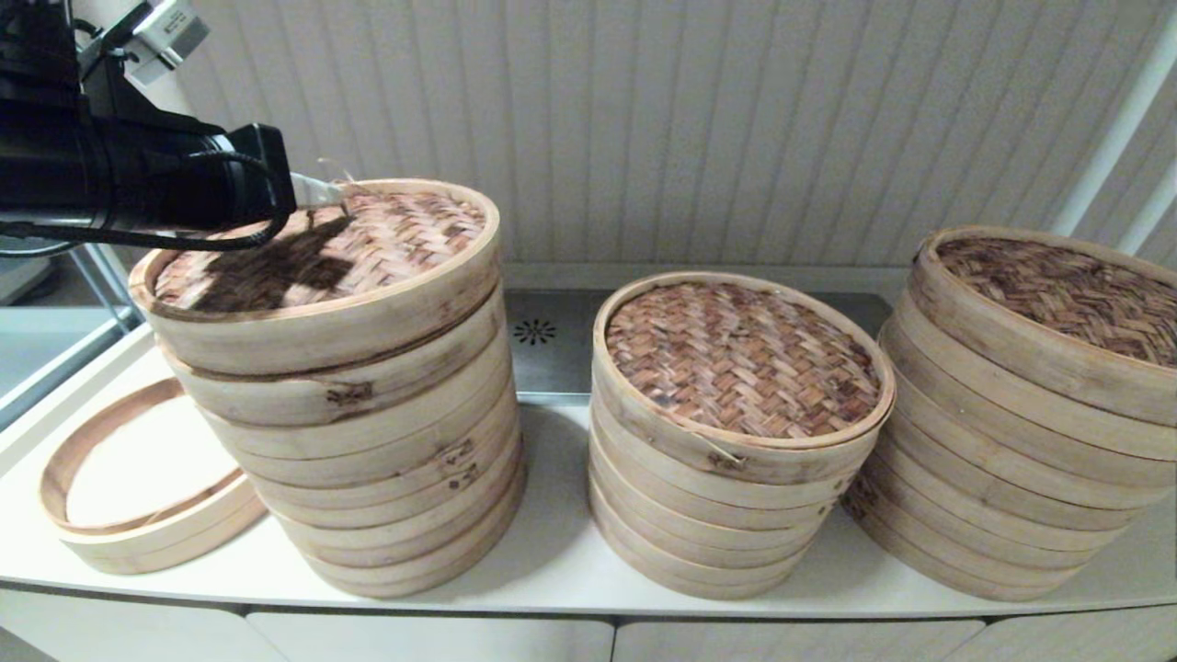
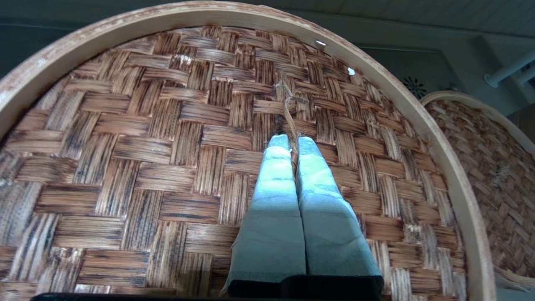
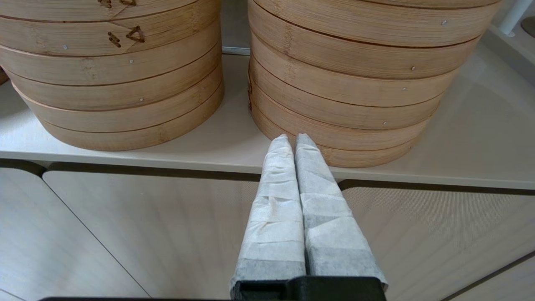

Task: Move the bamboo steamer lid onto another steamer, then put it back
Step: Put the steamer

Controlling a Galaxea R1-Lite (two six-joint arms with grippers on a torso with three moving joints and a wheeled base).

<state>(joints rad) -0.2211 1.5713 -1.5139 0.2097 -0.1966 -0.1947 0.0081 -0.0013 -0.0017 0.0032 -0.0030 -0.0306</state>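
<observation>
Your left gripper (image 2: 292,144) is pinching the string loop (image 2: 289,104) on the lid (image 1: 368,241), left stack; right gripper (image 3: 294,142) pressed together, parked in front of the counter (image 3: 472,138).

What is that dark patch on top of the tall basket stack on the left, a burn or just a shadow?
Just a shadow: in the head view the left arm casts it across the woven lid, beneath the left gripper. In the left wrist view the same lid shows an even weave, only small bright glints near its far rim, and the fingertips pinch its string loop.
</observation>
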